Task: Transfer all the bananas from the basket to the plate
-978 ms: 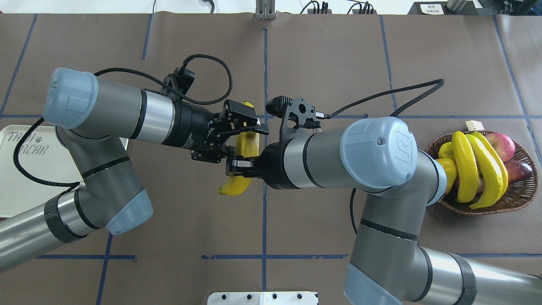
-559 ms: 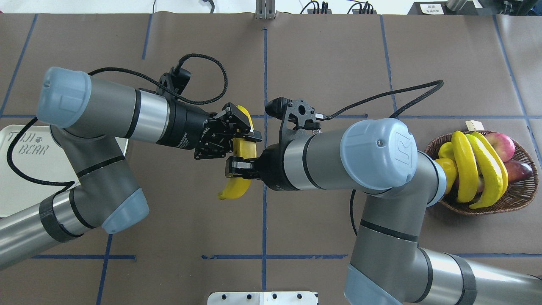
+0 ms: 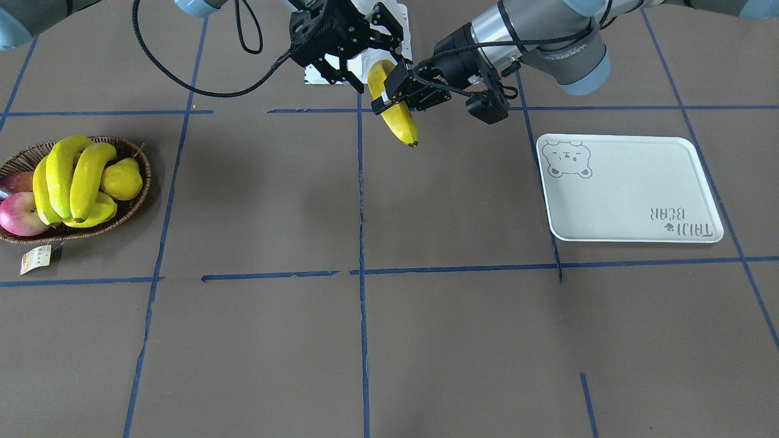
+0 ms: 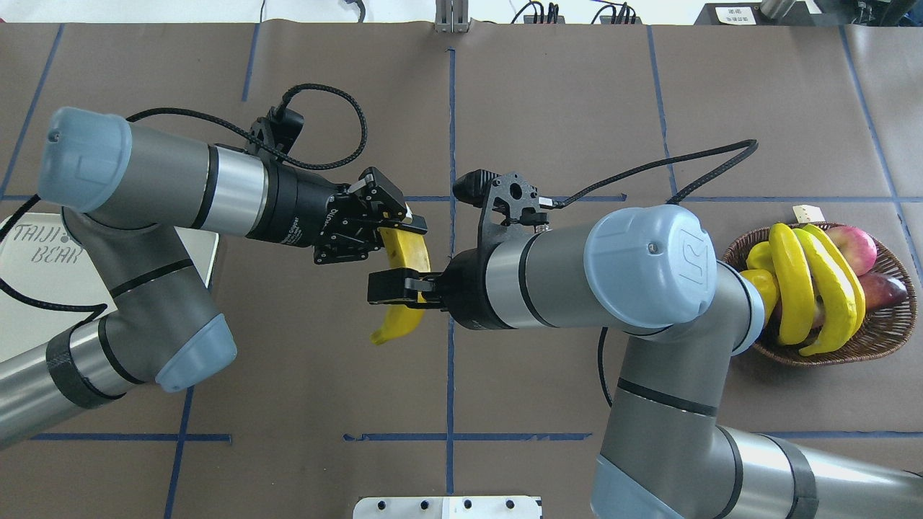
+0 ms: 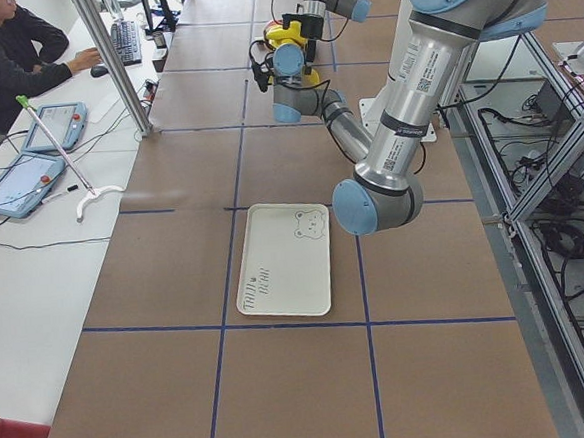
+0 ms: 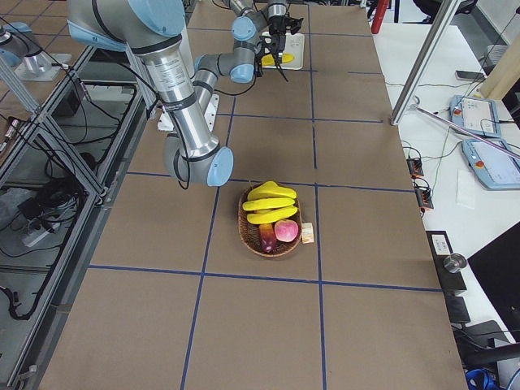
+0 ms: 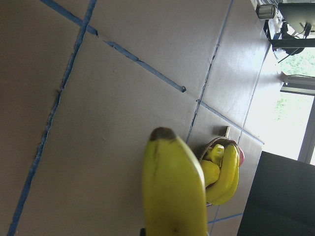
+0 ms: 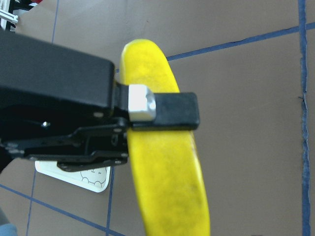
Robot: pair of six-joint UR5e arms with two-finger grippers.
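Observation:
One yellow banana (image 4: 402, 318) hangs in the air over the table's middle. My left gripper (image 4: 400, 232) is shut on its upper part; it also shows in the front view (image 3: 397, 92). My right gripper (image 4: 393, 282) is open, its jaws spread around the same banana (image 3: 403, 125) without pinching it. Three more bananas (image 4: 793, 281) lie in the brown wicker basket (image 4: 815, 358) at the right. The pale bear-print plate (image 3: 633, 188) lies bare at my left, partly hidden under my left arm in the overhead view (image 4: 29, 303).
The basket (image 3: 18, 155) also holds red apples (image 4: 854, 245) and a yellow pear (image 3: 122, 179); a paper tag (image 3: 35, 258) lies beside it. A white mounting plate (image 4: 447, 507) sits at the near edge. An operator (image 5: 9, 48) sits at a side desk.
My left gripper has shut on the banana and drawn it slightly left and nearer. My right gripper's jaws have spread off the banana. The basket's fruit has not moved.

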